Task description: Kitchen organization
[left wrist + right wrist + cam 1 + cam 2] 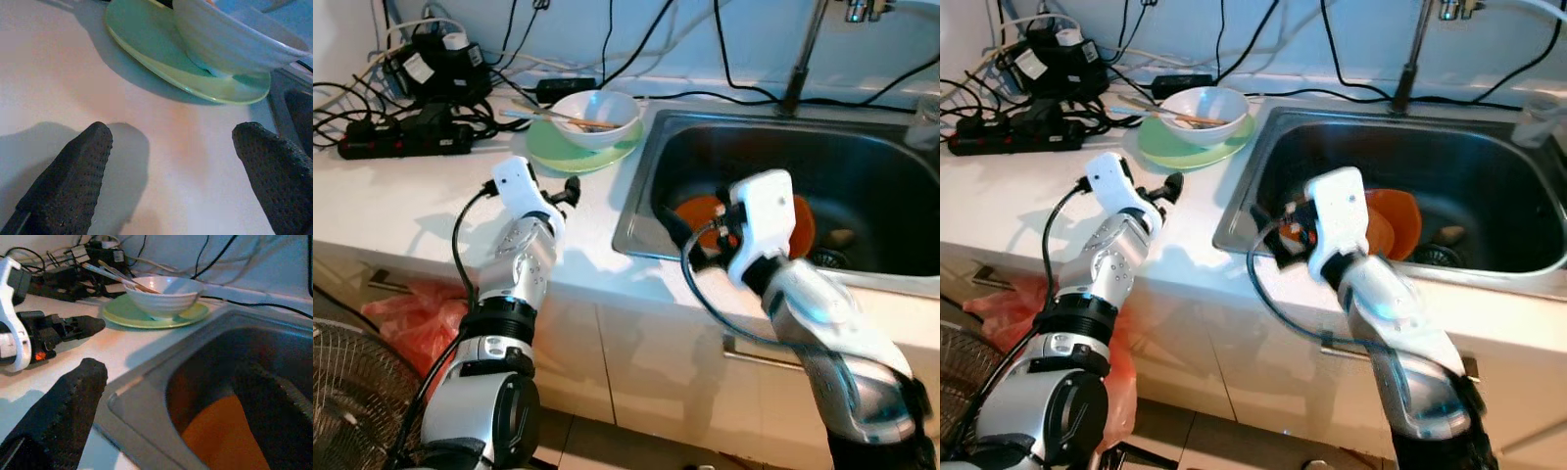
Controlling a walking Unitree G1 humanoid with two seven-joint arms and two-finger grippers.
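Hovering low over the white counter [401, 196], the left tool [570, 188] has its two black fingers [73, 176] spread wide and holds nothing. Straight ahead of its fingertips, just beyond them, sits the green plate [570, 154] with the white bowl [597, 116] on it, chopsticks [553, 116] lying across the bowl's rim. The right tool [690, 235] hangs at the near edge of the sink [636, 211], fingers apart and empty, with orange dishes [705, 211] just past it in the basin, probably two plates, though the arm hides much. The left tool is clearly nearer the bowl and plate, the right nearer the sink's dishes.
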